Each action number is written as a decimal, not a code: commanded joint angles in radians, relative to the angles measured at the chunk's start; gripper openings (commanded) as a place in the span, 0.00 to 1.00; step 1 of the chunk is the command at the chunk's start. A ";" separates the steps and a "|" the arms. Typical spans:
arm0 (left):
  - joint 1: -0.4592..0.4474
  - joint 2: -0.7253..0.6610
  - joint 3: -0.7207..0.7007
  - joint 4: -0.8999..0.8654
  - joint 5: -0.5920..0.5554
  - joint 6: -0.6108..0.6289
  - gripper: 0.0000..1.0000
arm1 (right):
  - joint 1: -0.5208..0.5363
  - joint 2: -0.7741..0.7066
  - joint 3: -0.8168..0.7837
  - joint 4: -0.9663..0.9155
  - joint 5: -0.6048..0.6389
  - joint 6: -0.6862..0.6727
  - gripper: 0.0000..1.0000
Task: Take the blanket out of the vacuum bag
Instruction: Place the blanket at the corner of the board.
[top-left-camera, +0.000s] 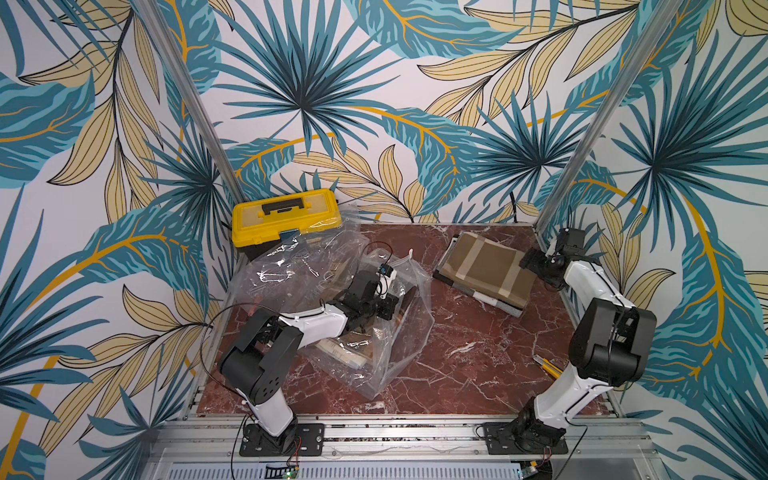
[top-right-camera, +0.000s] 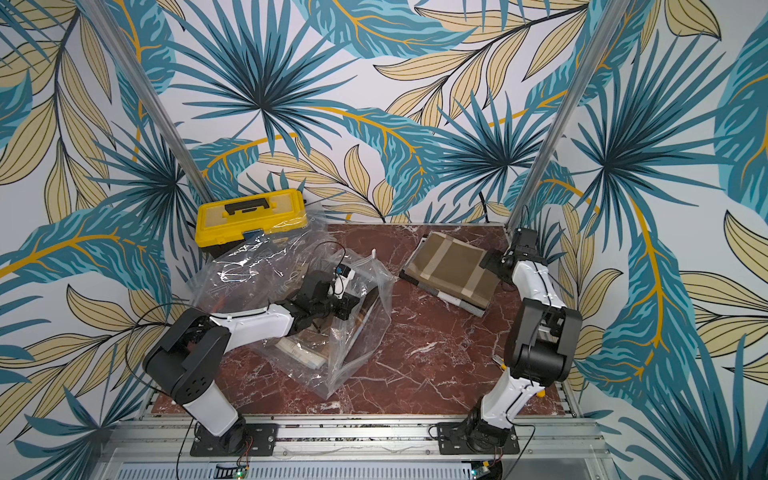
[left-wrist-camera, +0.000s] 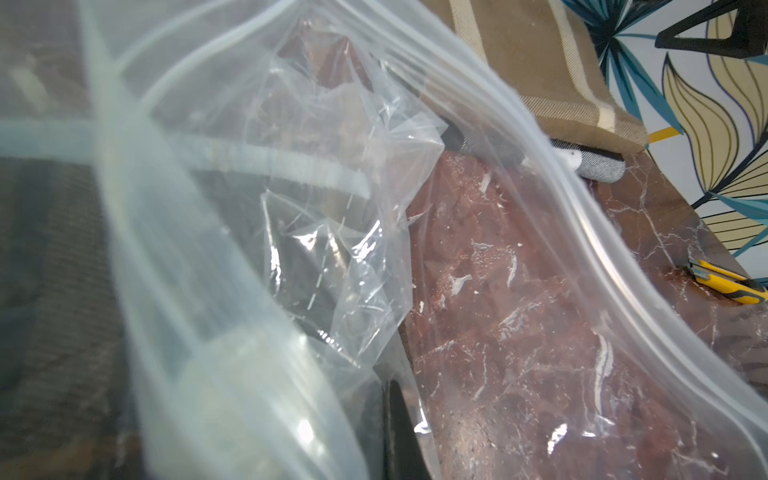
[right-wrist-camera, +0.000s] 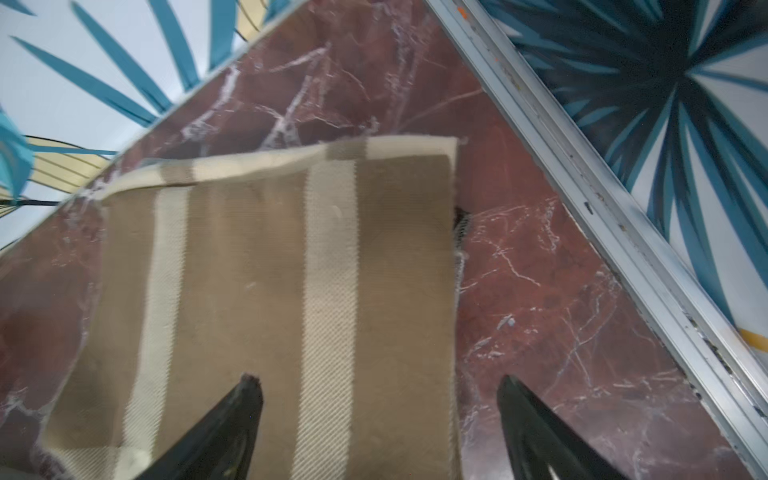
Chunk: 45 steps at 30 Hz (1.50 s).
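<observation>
The blanket (top-left-camera: 486, 272) is lying folded on the desk (top-left-camera: 457, 365) near the far right corner, well apart from the vacuum bag (top-left-camera: 316, 266) — the right fingers (right-wrist-camera: 241, 407) are hanging wide open over its edge, gripping nothing. The left fingers (left-wrist-camera: 395, 415) are sitting closed amid the bag's plastic — probably anchoring it.

Left half blocked: the crumpled vacuum bag (top-left-camera: 399, 345) sprawls from near the front edge back to the yellow toolbox (top-left-camera: 286, 220), touching it. Back right, the folded blanket (top-left-camera: 486, 270) lies flat near the corner post (top-left-camera: 582, 137). I see bare marble tabletop (top-left-camera: 469, 332) between bag and blanket, and along the front. A yellow utility knife (top-left-camera: 548, 368) lies at the right edge beside the right arm (top-left-camera: 602, 332).
</observation>
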 joint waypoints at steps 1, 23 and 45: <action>-0.004 -0.055 0.014 -0.007 0.045 -0.001 0.00 | 0.088 -0.051 0.040 -0.032 -0.031 -0.012 0.92; -0.003 -0.462 0.123 -0.231 -0.044 0.077 0.00 | 0.311 0.328 0.132 -0.118 -0.076 0.153 0.95; 0.001 -0.490 -0.010 -0.023 -0.064 0.118 0.00 | 0.702 -0.443 -0.245 0.033 -0.136 0.337 0.97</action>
